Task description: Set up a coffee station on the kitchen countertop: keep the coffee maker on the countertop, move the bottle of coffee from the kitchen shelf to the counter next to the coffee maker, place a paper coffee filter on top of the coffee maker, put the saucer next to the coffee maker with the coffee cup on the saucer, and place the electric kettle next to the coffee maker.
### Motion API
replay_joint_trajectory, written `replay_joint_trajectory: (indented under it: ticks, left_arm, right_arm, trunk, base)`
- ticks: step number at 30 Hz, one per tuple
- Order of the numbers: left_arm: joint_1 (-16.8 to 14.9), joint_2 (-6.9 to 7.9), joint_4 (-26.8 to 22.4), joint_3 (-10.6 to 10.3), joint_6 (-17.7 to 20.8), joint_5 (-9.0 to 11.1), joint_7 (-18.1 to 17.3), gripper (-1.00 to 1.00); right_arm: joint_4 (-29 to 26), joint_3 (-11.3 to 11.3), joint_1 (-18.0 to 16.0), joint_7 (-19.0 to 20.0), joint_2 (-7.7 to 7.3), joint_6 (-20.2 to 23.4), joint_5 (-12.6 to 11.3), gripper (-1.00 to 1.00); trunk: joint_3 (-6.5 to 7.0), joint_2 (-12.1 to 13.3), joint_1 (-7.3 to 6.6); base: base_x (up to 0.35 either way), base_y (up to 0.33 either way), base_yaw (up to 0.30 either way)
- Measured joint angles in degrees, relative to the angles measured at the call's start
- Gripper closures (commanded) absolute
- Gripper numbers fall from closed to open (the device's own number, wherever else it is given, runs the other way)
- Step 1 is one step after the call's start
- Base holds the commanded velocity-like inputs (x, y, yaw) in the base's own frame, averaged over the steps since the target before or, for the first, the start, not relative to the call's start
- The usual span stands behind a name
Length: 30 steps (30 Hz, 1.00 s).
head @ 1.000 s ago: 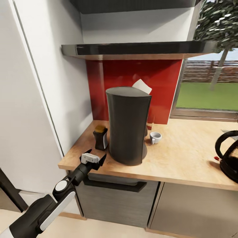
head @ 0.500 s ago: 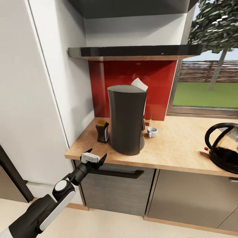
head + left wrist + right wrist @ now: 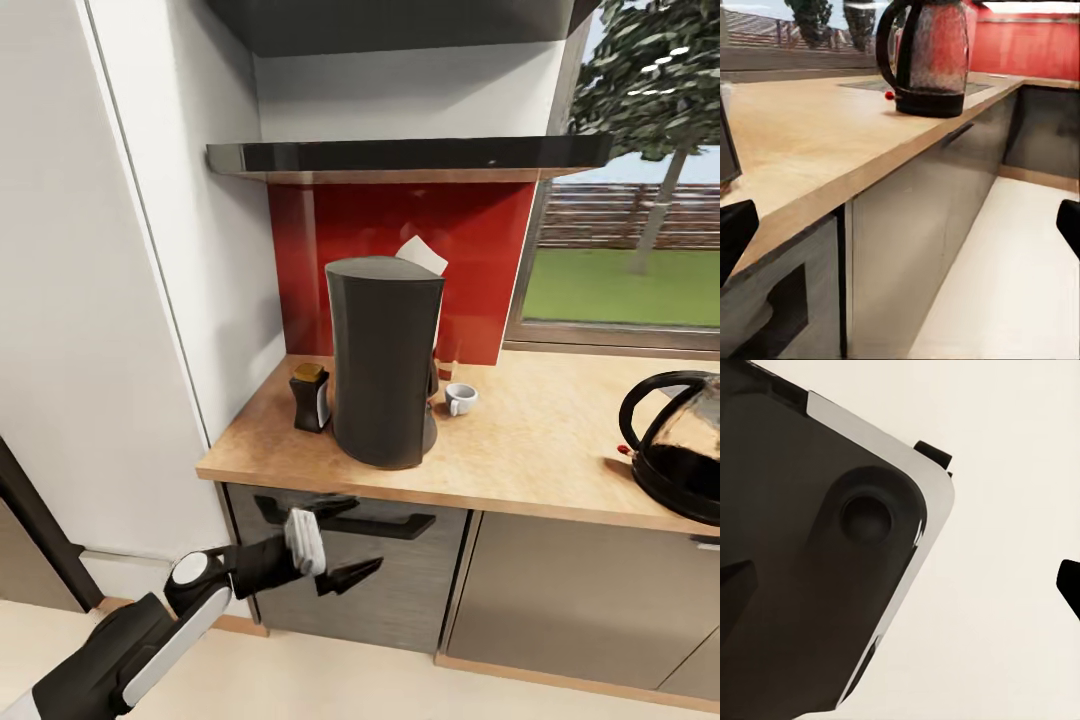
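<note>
Left gripper (image 3: 343, 538) hangs low in front of the dark drawer front (image 3: 400, 590), below the counter edge, fingers spread wide and empty, pointing sideways along the cabinets. Right gripper (image 3: 900, 585) is also spread wide with nothing between its tips, looking down at pale floor beside a dark, silver-edged part of the robot's own body (image 3: 810, 547).

Up on the countertop (image 3: 520, 460), the coffee maker (image 3: 385, 375) stands upright with a white paper filter (image 3: 422, 256) peeking over its back edge. The coffee bottle (image 3: 309, 397) sits just beside it on the wall side; the cup (image 3: 460, 398) is close on the other side, saucer not discernible. The electric kettle (image 3: 675, 445) is well apart, near the window.

Risk from here: with the left arm this low, raising it carelessly could catch the counter lip or drawer handle (image 3: 350, 520), or sweep into the bottle and topple it.
</note>
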Motion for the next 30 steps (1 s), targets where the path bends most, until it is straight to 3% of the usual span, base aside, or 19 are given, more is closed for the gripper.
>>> replay_joint_trajectory:
  ticks: [2,3,5,7,8,9,10,12,14,17,18,19,25,30]
  left_arm:
    - [0.03,-0.01,3.41,-1.1,0.0,0.28,-1.52,-1.0]
    - [1.44,-0.12,10.1,-2.45,0.0,0.53,-3.93,-1.0]
    - [2.8,-0.38,14.26,-2.8,-0.01,0.65,-5.11,-1.0]
    - [4.49,-1.73,19.29,-3.04,-0.04,0.66,-6.2,-1.0]
    - [5.76,-5.16,27.43,-2.82,-1.48,0.71,-6.7,-1.0]
    - [6.38,-7.68,34.35,-2.8,-2.72,0.73,-6.92,-1.0]
    - [7.18,-11.76,43.24,-2.18,-4.51,0.85,-7.23,-1.0]
    - [7.92,-15.53,55.18,0.05,-6.39,0.74,-7.46,-1.0]
    - [8.29,-17.3,61.2,3.21,-7.37,0.72,-7.56,-1.0]
    - [8.52,-17.76,67.78,5.91,-7.93,0.73,-7.67,-1.0]
    - [8.58,-17.66,70.44,6.59,-8.07,0.73,-7.69,-1.0]
    - [8.63,-17.45,72.93,7.25,-8.19,0.75,-7.66,-1.0]
    - [8.66,-17.33,75.71,7.82,-8.31,0.8,-7.38,-1.0]
    - [8.66,-17.32,76.48,7.92,-8.33,0.82,-7.03,-1.0]
  right_arm:
    - [-0.11,-0.07,-0.03,0.02,0.02,-0.02,-0.14,-1.0]
    - [-0.2,-0.29,-0.04,-0.01,-0.01,-0.03,-0.48,-1.0]
    - [-0.25,-0.35,-0.05,-0.02,-0.01,-0.13,-0.61,-1.0]
    - [-0.29,-0.4,-0.08,-0.03,0.01,-0.86,-0.69,-1.0]
    - [-0.31,-0.43,-0.29,0.01,0.12,-1.59,-0.75,-1.0]
    - [-0.31,-0.43,-0.44,0.05,0.19,-1.93,-0.79,-1.0]
    - [-0.32,-0.46,-0.78,0.14,0.29,-2.38,-0.85,-1.0]
    - [-0.33,-0.5,-1.8,0.27,0.33,-2.75,-0.92,-1.0]
    - [-0.34,-0.5,-2.66,0.37,0.36,-2.94,-0.93,-1.0]
    - [-0.33,-0.64,-3.26,0.43,0.37,-3.09,-1.23,-1.0]
    - [-0.34,-1.25,-3.41,0.45,0.36,-3.13,-2.22,-1.0]
    - [-0.35,-3.25,-3.53,0.48,0.27,-3.17,-5.58,-1.0]
    - [-0.37,-6.37,-3.65,0.59,0.02,-3.29,-14.89,-1.0]
    - [-0.37,-6.62,-3.6,0.54,-0.04,-3.42,-16.48,-1.0]
  trunk:
    - [0.0,0.0,0.0]
    - [-0.01,0.0,0.0]
    - [0.0,0.0,0.0]
    - [-0.01,0.0,0.0]
    - [-0.01,0.0,0.0]
    - [-0.01,0.0,0.0]
    - [-0.01,0.0,0.0]
    - [-0.01,0.0,0.0]
    - [0.0,0.0,0.0]
    - [0.0,0.0,0.0]
    - [0.0,0.0,0.0]
    - [0.0,0.0,0.0]
    - [0.0,0.0,0.0]
    - [0.0,0.0,0.0]
  base:
    - [0.0,0.0,0.0]
    - [0.0,0.0,0.0]
    - [0.0,0.0,0.0]
    - [0.0,0.0,0.0]
    - [0.0,0.0,0.0]
    - [0.0,0.0,0.0]
    - [0.0,0.0,0.0]
    - [0.0,0.0,0.0]
    - [0.0,0.0,0.0]
    - [0.0,0.0,0.0]
    - [0.0,0.0,0.0]
    - [0.0,0.0,0.0]
    - [0.0,0.0,0.0]
    - [0.0,0.0,0.0]
